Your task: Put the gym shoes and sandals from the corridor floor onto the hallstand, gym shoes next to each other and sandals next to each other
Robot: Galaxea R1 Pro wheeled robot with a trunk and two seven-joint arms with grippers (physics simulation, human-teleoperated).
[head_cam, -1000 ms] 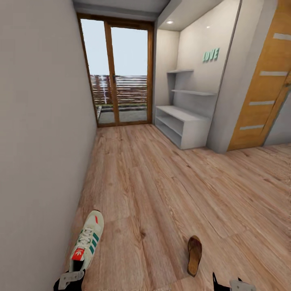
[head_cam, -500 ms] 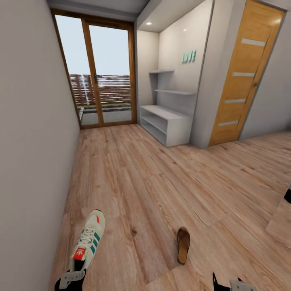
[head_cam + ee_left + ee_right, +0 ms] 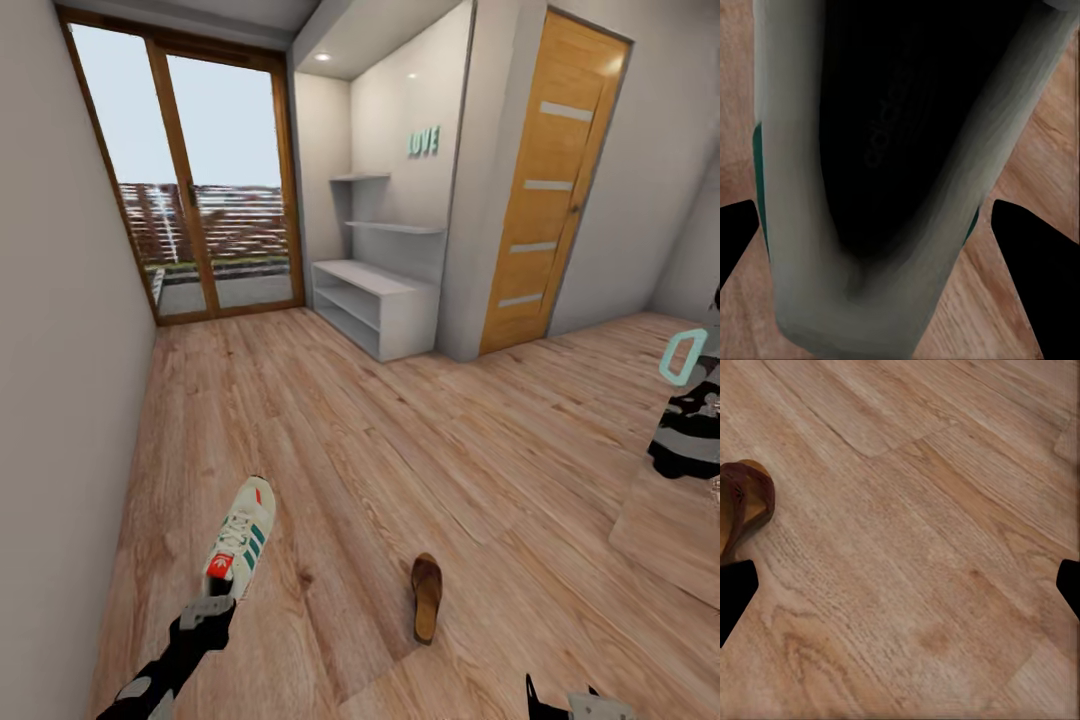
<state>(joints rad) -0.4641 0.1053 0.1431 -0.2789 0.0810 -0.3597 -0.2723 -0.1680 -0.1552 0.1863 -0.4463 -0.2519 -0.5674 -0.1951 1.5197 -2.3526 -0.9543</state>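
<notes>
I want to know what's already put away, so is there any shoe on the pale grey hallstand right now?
No, the pale grey hallstand has bare shelves, while the white sneaker and brown sandal are elsewhere.

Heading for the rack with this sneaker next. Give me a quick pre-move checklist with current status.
1. Left gripper on the gym shoe, fingers either side of its heel: ok; firmness of grip: cannot tell.
2. Shoe lifted off the corridor floor: cannot tell.
3. Hallstand top and shelf slots free: ok.
4. Floor between here and the hallstand free of obstacles: ok.
5. Sandal lies on the floor to the right, off a straight path: ok.
6. Right gripper empty and spread: ok.
</notes>
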